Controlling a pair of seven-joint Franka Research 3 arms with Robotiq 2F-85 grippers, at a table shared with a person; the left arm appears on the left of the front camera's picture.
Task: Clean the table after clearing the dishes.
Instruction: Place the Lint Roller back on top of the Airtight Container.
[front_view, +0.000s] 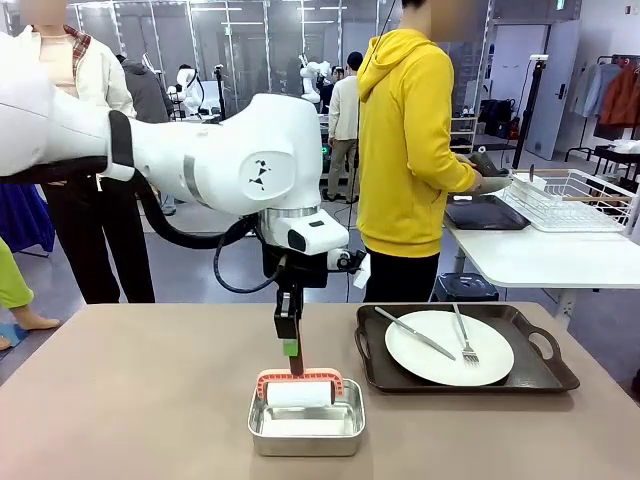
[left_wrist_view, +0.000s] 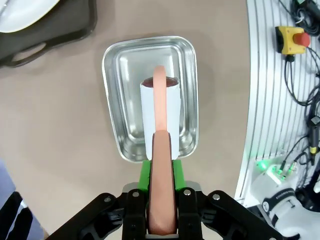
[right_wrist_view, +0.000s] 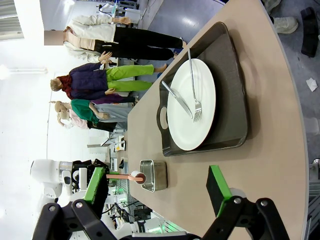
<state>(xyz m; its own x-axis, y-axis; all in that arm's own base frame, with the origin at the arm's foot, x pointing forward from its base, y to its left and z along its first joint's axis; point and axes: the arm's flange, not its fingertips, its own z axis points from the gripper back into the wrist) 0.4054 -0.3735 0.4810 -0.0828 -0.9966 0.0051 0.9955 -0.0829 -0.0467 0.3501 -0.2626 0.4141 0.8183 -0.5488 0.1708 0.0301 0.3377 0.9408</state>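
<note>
Centrally, close to the near edge of the table (front_view: 130, 400), a pan (front_view: 305, 440) sits with a roller (front_view: 298, 392) held over it. The left gripper (front_view: 291, 350) comes straight down over the pan's far rim, its fingers clenched on the roller's salmon handle. In the left wrist view the gripper (left_wrist_view: 161, 170) has both green pads pressed to the handle, and the white roll (left_wrist_view: 159, 105) hangs over the pan's (left_wrist_view: 120, 100) middle, apart from both long walls.

A tray (front_view: 540, 378) lies to the right of the pan with a strip of bare top between them. Its far rim runs close to the table's far edge. On it rests a plate (front_view: 420, 365) with a knife (front_view: 415, 334) and a fork (front_view: 463, 335) laid across it.

The right gripper (right_wrist_view: 156, 175) hangs well above the table (right_wrist_view: 270, 165) with its fingers spread wide and nothing between them.

The whole left half of the table is bare, plain matte brown.

Beyond the far edge a person (front_view: 405, 150) in a yellow hoodie faces a white table (front_view: 540, 255), hands at a second tray (front_view: 487, 212) beside a wire rack (front_view: 575, 200). Another person (front_view: 85, 150) stands behind the far left corner on grey floor.
</note>
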